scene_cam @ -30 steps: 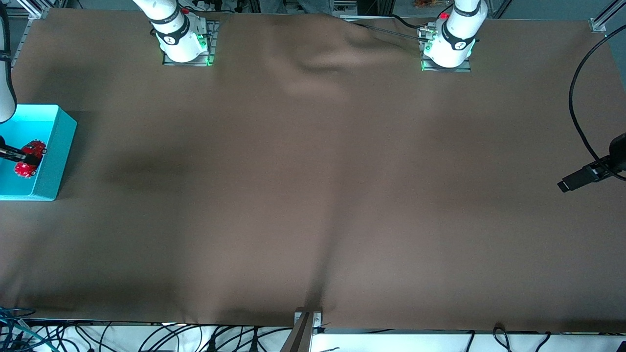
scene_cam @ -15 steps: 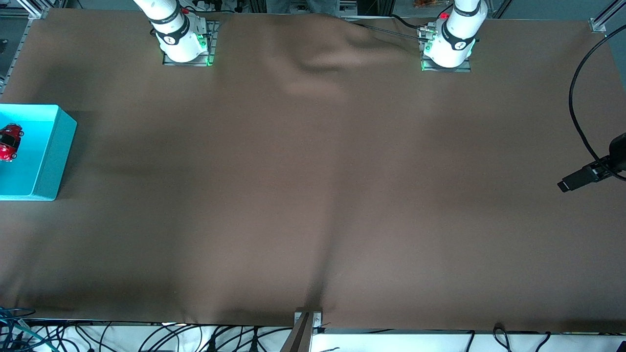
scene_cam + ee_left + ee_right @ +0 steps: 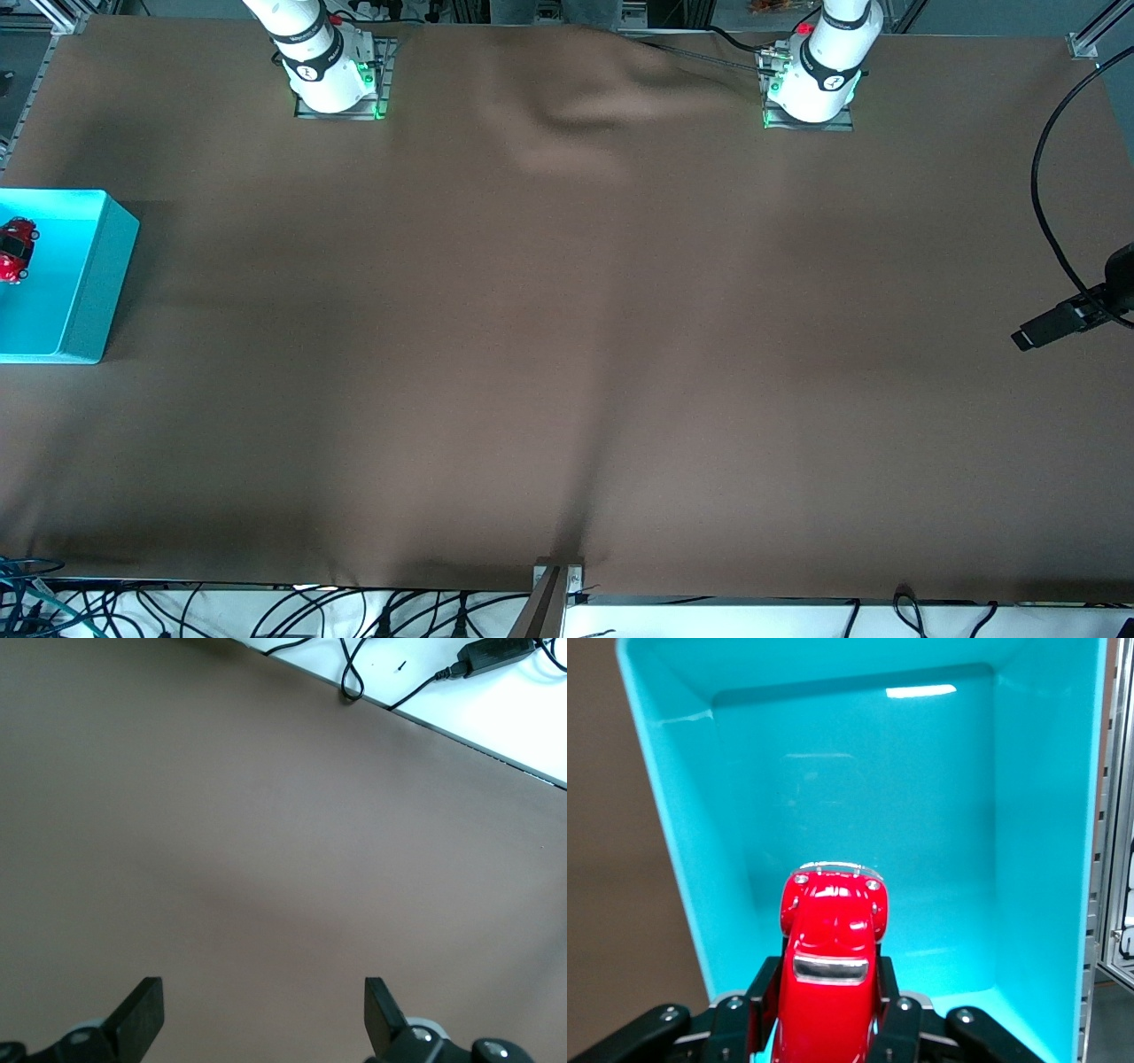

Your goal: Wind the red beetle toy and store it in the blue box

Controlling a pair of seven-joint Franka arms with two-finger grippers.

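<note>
**Red beetle toy held over blue box**

Item 1. Red beetle toy (image 3: 831,967): small glossy red car with a rounded body and a dark window; clamped between the jaws of the right gripper (image 3: 826,1014), which are shut against its two sides. In the right wrist view its nose points into the box, with the bright cyan floor under it. In the front view the toy (image 3: 16,248) shows at the picture's edge, over the box interior.

Item 2. Blue box (image 3: 96,266): turquoise rectangular open-top bin with smooth plain walls (image 3: 678,815) and a brighter cyan inside; stands on the table at the right arm's end, partly cut off by the front view's edge.

Item 3. Left gripper (image 3: 264,1014): black jaws spread wide with nothing between them, over bare cloth at the left arm's end of the table; this arm waits.

Item 4. Table (image 3: 567,354): covered with a brown cloth, slightly rumpled between the two arm bases.

Item 5. Black cables (image 3: 354,669): on a white surface past the cloth's edge, left wrist view.
</note>
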